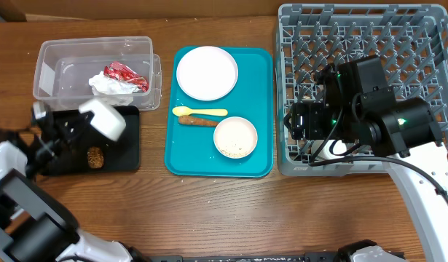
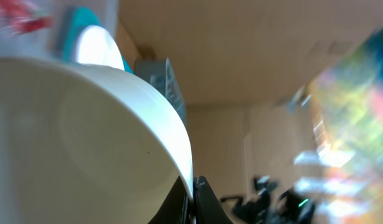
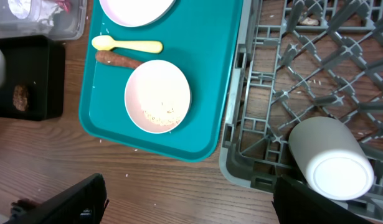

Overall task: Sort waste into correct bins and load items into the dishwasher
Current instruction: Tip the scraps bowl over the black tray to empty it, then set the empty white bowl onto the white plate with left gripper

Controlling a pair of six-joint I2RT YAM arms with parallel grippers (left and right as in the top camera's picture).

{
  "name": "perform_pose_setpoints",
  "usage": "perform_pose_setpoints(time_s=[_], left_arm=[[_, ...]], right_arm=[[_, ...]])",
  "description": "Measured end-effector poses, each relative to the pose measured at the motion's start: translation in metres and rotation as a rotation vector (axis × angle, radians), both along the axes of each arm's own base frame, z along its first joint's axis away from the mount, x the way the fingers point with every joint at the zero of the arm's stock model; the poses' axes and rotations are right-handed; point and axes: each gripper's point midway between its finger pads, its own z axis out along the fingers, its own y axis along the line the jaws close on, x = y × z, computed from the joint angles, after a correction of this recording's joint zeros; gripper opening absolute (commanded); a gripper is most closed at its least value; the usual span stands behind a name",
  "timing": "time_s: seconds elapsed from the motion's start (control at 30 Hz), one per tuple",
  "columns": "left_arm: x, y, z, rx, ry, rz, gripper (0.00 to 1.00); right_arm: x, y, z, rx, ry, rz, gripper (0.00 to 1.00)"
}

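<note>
From above, the left gripper (image 1: 84,116) is pinched shut on the rim of a white bowl (image 1: 104,118), holding it tipped over the black tray (image 1: 129,142). A brown lump (image 1: 95,156) lies in that tray, just below the bowl. Behind the tray, the tub (image 1: 49,58) holds the wrapper (image 1: 125,75) and the napkin (image 1: 109,87). On the teal tray (image 1: 264,109) lie the plate (image 1: 207,72), the spoon (image 1: 199,111), the carrot stick (image 1: 198,121) touching it, and the rice bowl (image 1: 235,137). The right gripper (image 1: 293,120) hangs over the left edge of the rack (image 1: 398,44), beside the cup (image 1: 330,150) in the rack's near left corner.

In the left wrist view the white bowl (image 2: 85,149) fills the left half, its rim clamped at the gripper (image 2: 194,196). The plate (image 2: 99,48), the rack (image 2: 161,78) and a red blur of wrapper (image 2: 20,18) show beyond it.

In the right wrist view the right gripper (image 3: 191,208) stands wide open and empty, one finger (image 3: 63,202) over bare table, the other at the rack (image 3: 316,68), just below the cup (image 3: 331,155), which lies tilted among the pegs. The rice bowl (image 3: 157,96) sits ahead between the fingers, apart from both, with grains in its bottom. Past it are the carrot stick (image 3: 119,59), the spoon (image 3: 126,44) and the plate (image 3: 138,7) on the teal tray (image 3: 210,74). To the left are the black tray (image 3: 35,62) and the lump (image 3: 20,96).
</note>
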Motion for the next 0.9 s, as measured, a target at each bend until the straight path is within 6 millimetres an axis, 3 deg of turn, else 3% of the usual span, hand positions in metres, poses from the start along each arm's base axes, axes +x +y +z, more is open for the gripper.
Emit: perform_pose_setpoints(time_s=[0.07,0.17,0.27,0.3,0.43,0.63,0.83,0.9], left_arm=[[0.009,-0.026,0.029,0.145,-0.077,-0.080,0.04],[0.016,-0.082,0.072,0.412,-0.207,-0.214,0.04],[0.017,-0.137,0.085,0.630,-0.288,-0.324,0.04],[0.017,-0.157,0.079,0.708,-0.295,-0.367,0.04],[0.020,-0.203,0.035,0.960,-0.226,-0.479,0.04],[0.034,-0.249,-0.022,1.293,-0.211,-0.566,0.04],[0.099,-0.277,-0.043,1.510,-0.390,-0.427,0.04],[0.115,-0.281,-0.061,1.554,-0.412,-0.417,0.04]], right_arm=[[0.000,0.000,0.000,0.000,0.000,0.000,0.88],[0.000,0.000,0.000,0.000,0.000,0.000,0.88],[0.000,0.000,0.000,0.000,0.000,0.000,0.88],[0.000,0.000,0.000,0.000,0.000,0.001,0.88],[0.000,0.000,0.000,0.000,0.000,0.000,0.88],[0.000,0.000,0.000,0.000,-0.001,0.000,0.88],[0.001,0.000,0.000,0.001,-0.002,0.001,0.88],[0.001,0.000,0.000,0.000,-0.003,0.000,0.88]])
